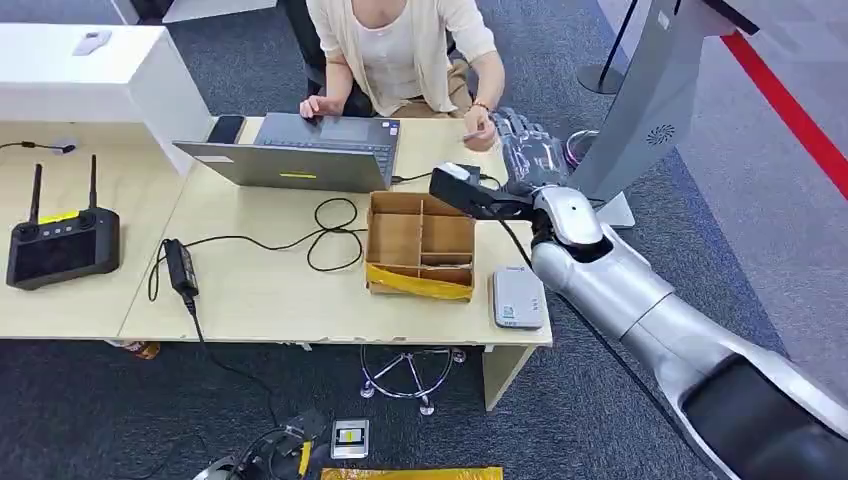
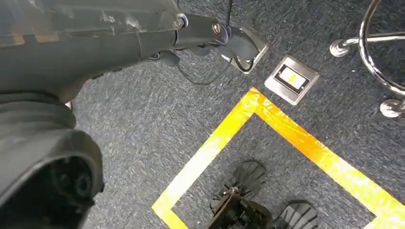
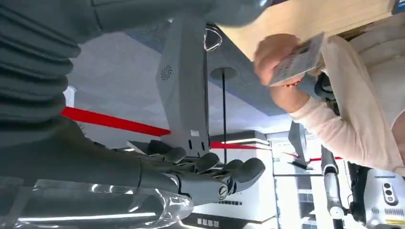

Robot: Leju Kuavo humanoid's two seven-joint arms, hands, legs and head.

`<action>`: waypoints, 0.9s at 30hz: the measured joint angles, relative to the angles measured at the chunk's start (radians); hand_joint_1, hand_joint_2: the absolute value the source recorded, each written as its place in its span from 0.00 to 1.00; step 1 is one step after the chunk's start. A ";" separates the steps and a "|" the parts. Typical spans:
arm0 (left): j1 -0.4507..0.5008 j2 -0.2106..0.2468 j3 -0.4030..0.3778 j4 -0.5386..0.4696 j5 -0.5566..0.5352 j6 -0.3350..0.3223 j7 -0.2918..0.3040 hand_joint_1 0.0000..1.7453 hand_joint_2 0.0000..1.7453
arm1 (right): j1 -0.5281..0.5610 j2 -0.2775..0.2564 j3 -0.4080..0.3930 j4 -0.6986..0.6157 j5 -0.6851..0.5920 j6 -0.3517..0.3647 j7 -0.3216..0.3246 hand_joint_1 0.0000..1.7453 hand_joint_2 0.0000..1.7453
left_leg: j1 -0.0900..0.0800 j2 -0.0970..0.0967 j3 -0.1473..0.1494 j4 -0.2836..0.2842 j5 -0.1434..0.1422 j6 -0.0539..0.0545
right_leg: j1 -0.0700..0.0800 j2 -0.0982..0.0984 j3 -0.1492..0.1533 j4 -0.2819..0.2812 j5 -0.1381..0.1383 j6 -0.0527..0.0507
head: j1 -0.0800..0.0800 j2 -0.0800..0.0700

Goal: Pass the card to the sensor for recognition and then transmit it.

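Right hand point(image 3: 210, 174), empty with fingers loosely apart, reaches toward the card point(image 3: 298, 59) pinched in the person's hand point(image 1: 480, 128) just beyond its fingertips, over the surface's point(image 1: 260, 290) far corner; left hand is open and empty.

I can read no text anywhere. The card point(image 3: 298, 59) in the person's hand point(image 3: 274, 55) carries print too blurred to make out, and the label on the white sensor point(image 1: 518, 297) on my table point(image 1: 260, 290) is too small.

High head view over table point(image 1: 300, 290); wrist views close, floorward and outward.
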 joint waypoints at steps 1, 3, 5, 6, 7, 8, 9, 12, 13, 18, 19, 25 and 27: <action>0.000 0.000 0.000 0.000 0.007 0.003 -0.006 0.00 0.00 | 0.001 -0.001 0.000 0.000 0.002 -0.003 0.003 0.00 0.00 | 0.000 0.000 0.000 0.000 0.000 0.000 | 0.000 0.000 0.000 0.000 0.000 0.000 | 0.000 0.000; 0.001 0.000 0.003 0.002 0.032 0.005 -0.018 0.00 0.00 | 0.004 -0.003 0.000 0.000 0.007 -0.010 0.007 0.00 0.00 | 0.000 0.000 0.000 0.000 0.000 0.000 | 0.000 0.000 0.000 0.000 0.000 0.000 | 0.000 0.000; 0.001 0.001 0.005 0.004 0.050 0.009 -0.040 0.00 0.00 | 0.010 -0.011 0.000 -0.004 0.009 -0.026 0.009 0.00 0.00 | 0.000 0.000 0.000 0.000 0.000 0.000 | 0.000 0.000 0.000 0.000 0.000 0.000 | 0.000 0.000; 0.002 0.002 0.005 0.005 0.050 0.015 -0.048 0.00 0.00 | 0.015 -0.016 0.000 -0.009 0.009 -0.040 0.007 0.00 0.00 | 0.000 0.000 0.000 0.000 0.000 0.000 | 0.000 0.000 0.000 0.000 0.000 0.000 | 0.000 0.000; 0.002 0.002 0.005 0.005 0.048 0.021 -0.051 0.00 0.00 | 0.021 -0.022 0.000 -0.015 0.008 -0.052 0.004 0.00 0.00 | 0.000 0.000 0.000 0.000 0.000 0.000 | 0.000 0.000 0.000 0.000 0.000 0.000 | 0.000 0.000; 0.002 0.002 0.005 0.005 0.044 0.025 -0.054 0.00 0.00 | 0.027 -0.027 -0.001 -0.022 0.006 -0.060 0.002 0.00 0.00 | 0.000 0.000 0.000 0.000 0.000 0.000 | 0.000 0.000 0.000 0.000 0.000 0.000 | 0.000 0.000; 0.003 0.002 0.005 0.005 0.039 0.027 -0.058 0.00 0.00 | 0.033 -0.033 -0.001 -0.027 0.005 -0.066 -0.003 0.00 0.00 | 0.000 0.000 0.000 0.000 0.000 0.000 | 0.000 0.000 0.000 0.000 0.000 0.000 | 0.000 0.000; 0.004 0.003 0.004 0.005 0.037 0.042 -0.086 0.00 0.00 | 0.054 -0.053 -0.006 -0.048 0.003 -0.084 -0.015 0.00 0.00 | 0.000 0.000 0.001 0.000 0.000 0.000 | 0.000 0.000 0.000 0.000 0.000 0.000 | 0.000 0.000; 0.005 0.004 0.004 0.005 0.037 0.054 -0.095 0.00 0.00 | 0.066 -0.060 -0.011 -0.058 0.003 -0.087 -0.014 0.00 0.00 | 0.000 0.000 0.001 0.000 0.000 0.000 | 0.000 0.000 0.000 0.000 0.000 0.000 | 0.000 0.000; 0.021 0.010 0.004 0.004 0.032 0.111 -0.113 0.00 0.00 | 0.158 -0.134 -0.047 -0.131 0.001 -0.105 0.001 0.00 0.00 | 0.000 0.000 0.000 0.000 0.000 0.000 | 0.000 -0.001 0.000 -0.001 0.000 0.000 | 0.000 0.000; 0.022 0.011 0.003 0.003 0.028 0.120 -0.100 0.00 0.00 | 0.175 -0.148 -0.055 -0.148 0.000 -0.108 0.004 0.00 0.00 | 0.000 0.000 0.000 0.000 0.000 0.000 | 0.000 0.000 0.000 -0.001 0.000 0.000 | 0.000 0.000; 0.026 0.019 0.003 -0.003 0.015 0.149 -0.029 0.00 0.00 | 0.235 -0.199 -0.092 -0.230 0.001 -0.116 0.013 0.00 0.00 | 0.000 0.001 0.001 0.000 0.000 0.000 | 0.000 0.000 0.000 -0.001 0.000 0.000 | -0.001 0.000; 0.026 0.019 0.002 -0.004 0.011 0.149 -0.007 0.00 0.00 | 0.246 -0.208 -0.094 -0.250 0.000 -0.111 0.017 0.00 0.00 | 0.000 0.001 0.001 0.000 0.000 0.000 | 0.000 0.000 0.000 -0.001 0.000 0.000 | 0.000 0.000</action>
